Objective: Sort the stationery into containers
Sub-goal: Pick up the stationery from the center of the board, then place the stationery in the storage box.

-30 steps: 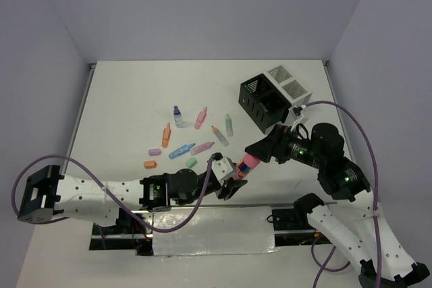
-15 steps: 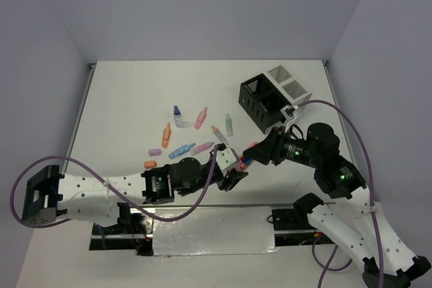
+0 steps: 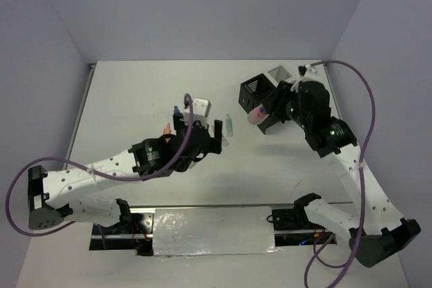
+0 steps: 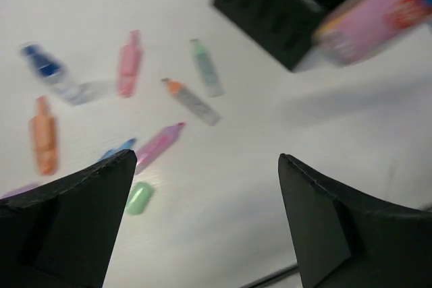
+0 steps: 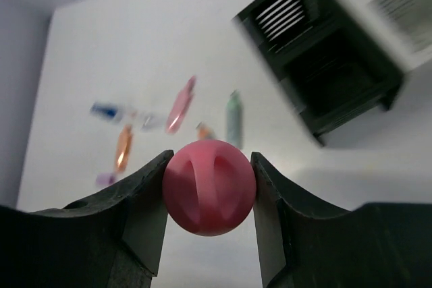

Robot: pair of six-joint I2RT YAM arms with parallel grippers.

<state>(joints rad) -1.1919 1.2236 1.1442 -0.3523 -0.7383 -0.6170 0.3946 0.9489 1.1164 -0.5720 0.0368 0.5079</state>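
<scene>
the right hand is closed partway on a pink marker, whose round end fills the gap between the fingers. in the top view it hangs off the tabletop at about 7 o'clock of the black box, outside it. the white box sits against the black one at 1 o'clock, mostly hidden by the right arm.

the left hand is spread wide with nothing in it, above the loose stationery mid-tabletop. from its wrist view, a bottle lies at 10 o'clock, a pink highlighter at 11, a green highlighter at 12, an orange highlighter at 9 and a green eraser just beside the left finger. all lie apart from each other. in the top view the left arm covers several of them.
</scene>
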